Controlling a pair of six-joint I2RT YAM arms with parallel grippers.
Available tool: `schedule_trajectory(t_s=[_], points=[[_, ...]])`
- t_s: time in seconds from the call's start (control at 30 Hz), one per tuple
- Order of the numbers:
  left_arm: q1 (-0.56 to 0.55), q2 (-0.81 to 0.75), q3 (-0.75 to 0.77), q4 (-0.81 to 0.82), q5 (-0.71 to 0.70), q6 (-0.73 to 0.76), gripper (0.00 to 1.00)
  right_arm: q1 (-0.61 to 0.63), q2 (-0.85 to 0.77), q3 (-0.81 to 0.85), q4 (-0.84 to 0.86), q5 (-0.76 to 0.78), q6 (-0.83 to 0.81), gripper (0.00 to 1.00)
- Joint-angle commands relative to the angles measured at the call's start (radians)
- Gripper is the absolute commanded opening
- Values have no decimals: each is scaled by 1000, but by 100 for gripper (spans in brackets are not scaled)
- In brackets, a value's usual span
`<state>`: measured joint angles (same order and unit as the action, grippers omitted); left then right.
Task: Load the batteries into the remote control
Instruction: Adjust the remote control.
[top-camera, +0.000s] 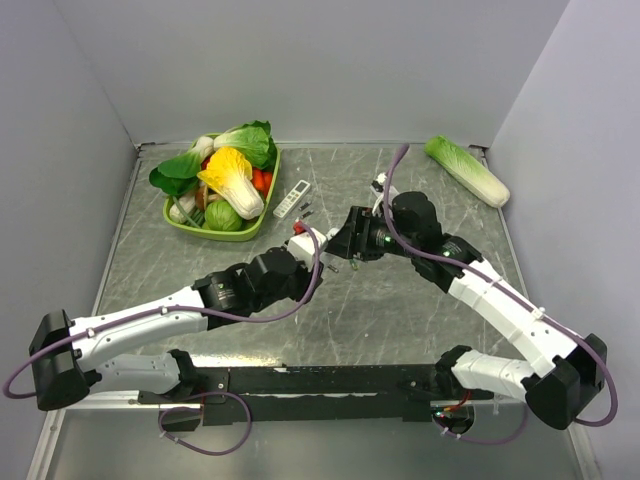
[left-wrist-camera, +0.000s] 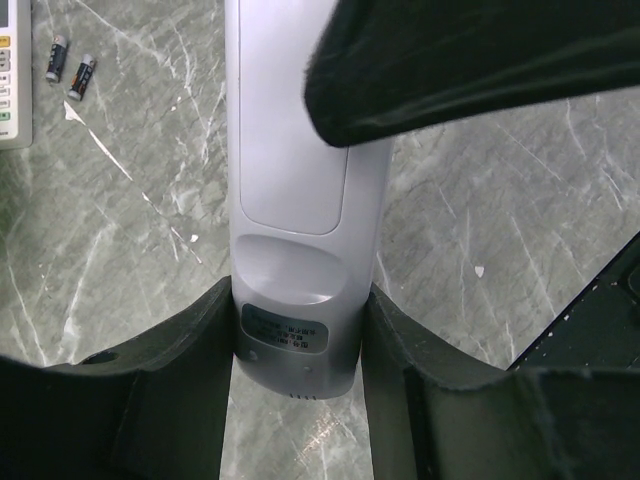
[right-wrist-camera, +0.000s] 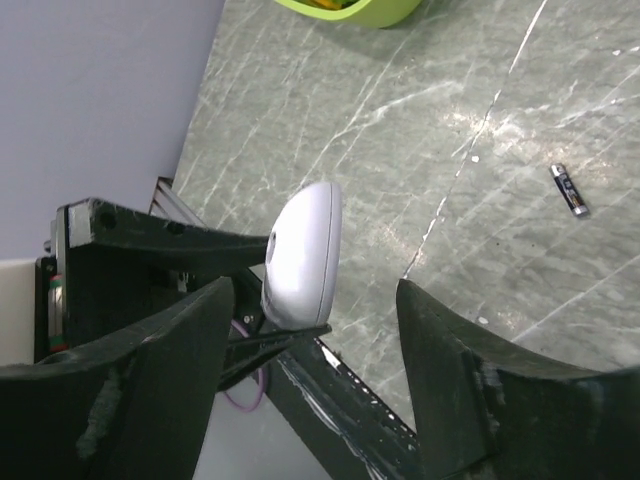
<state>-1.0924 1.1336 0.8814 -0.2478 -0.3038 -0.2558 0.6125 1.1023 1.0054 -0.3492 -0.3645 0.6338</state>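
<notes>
Our left gripper (left-wrist-camera: 300, 310) pinches the remote control (left-wrist-camera: 290, 120), battery cover (left-wrist-camera: 290, 190) facing us, steadying it, we judge, so our right gripper (right-wrist-camera: 315, 295), spread around its far end without touching, can take it; batteries (left-wrist-camera: 82, 77) lie on the table (left-wrist-camera: 480, 230).

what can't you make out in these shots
- remote control, far end: left wrist view, covered by a right jaw. Its front faces away from the camera.
- label print on it: left wrist view, blurred.
- batteries: two show in the left wrist view, but in the top view they are too small to read.
- second remote: left wrist view, cut off by the left edge.
</notes>
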Motion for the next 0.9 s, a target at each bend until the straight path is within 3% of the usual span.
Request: schedule_trajectory(t_s=[0.0,0.13,0.2,0.27,0.4,0.43,0.53,0.63,0.83,0.87], points=[[-12,3,14,61,-12,7,1,-2,19,-19,85,-1,41,69],[-12,-1,4,61,-6,9,1,-3,24,-37,119,-1,53,55],[-11,-12,-10,65,0,6,3,-3,10,-53,139,-8,56,41],[-12,-27,-19,73,5,1,18,-5,-4,-54,139,-7,47,25],[-9,-49,-24,62,15,-42,49,-3,-33,-62,133,13,18,4],[-8,-55,-25,62,18,-48,62,-5,-39,-63,131,15,14,1],[20,-92,-39,79,58,-80,79,-10,-61,-67,122,16,-22,0],[86,-156,-68,107,156,-115,87,-22,-84,-76,118,12,-63,0],[320,-297,-139,198,461,-207,92,-36,-142,-77,127,-36,-242,0],[353,-310,-140,206,582,-220,92,-36,-159,-74,130,-54,-294,0]])
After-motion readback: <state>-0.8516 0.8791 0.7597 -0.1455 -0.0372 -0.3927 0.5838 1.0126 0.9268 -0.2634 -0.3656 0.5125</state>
